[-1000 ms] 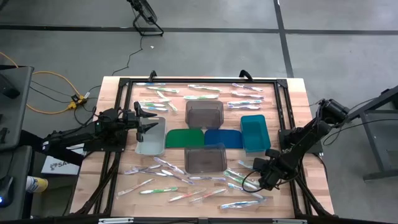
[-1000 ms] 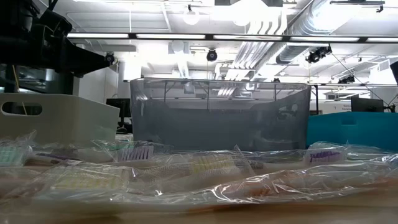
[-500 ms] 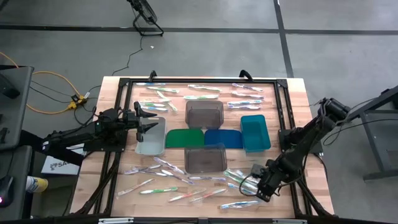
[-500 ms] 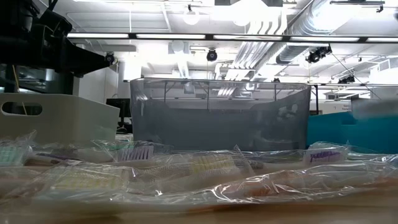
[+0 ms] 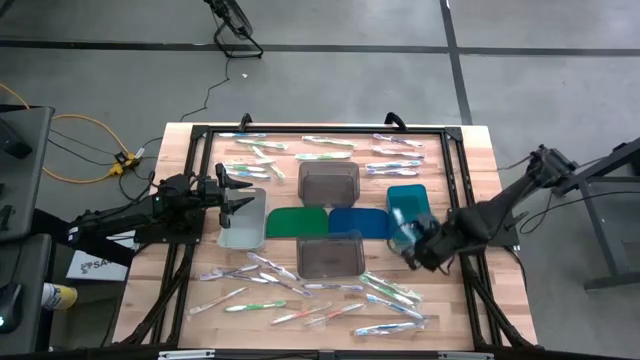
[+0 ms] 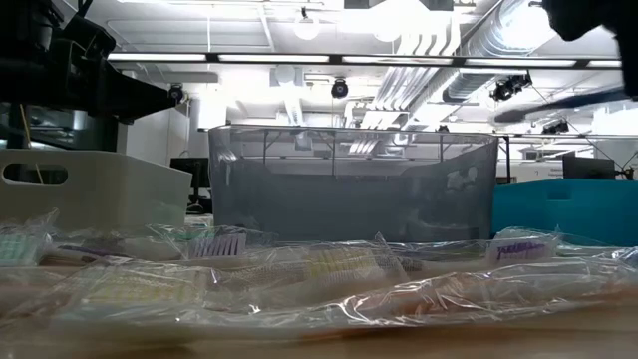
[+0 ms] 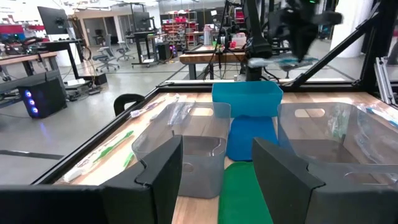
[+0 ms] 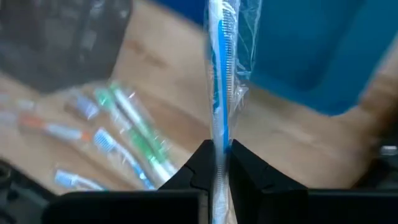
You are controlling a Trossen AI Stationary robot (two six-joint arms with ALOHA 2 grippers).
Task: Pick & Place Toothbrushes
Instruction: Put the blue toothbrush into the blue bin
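The carry step is in hand: the right claw is clamped on a thin blue toothbrush in clear wrapping, at about four o'clock on the wooden desk, beside the teal rectangular plastic bin. Next, I judge, centre it above that bin and release. The left claw hangs open at nine o'clock.

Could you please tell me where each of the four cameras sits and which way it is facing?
High: overhead, straight down; both arms, left gripper, right gripper holding a wrapped blue toothbrush by the teal bin.
Low: table height, level across wrapped toothbrushes to the grey bin.
Left wrist: over open fingers towards the bins.
Right wrist: down on the gripped toothbrush.
Shared: all four show the teal bin.
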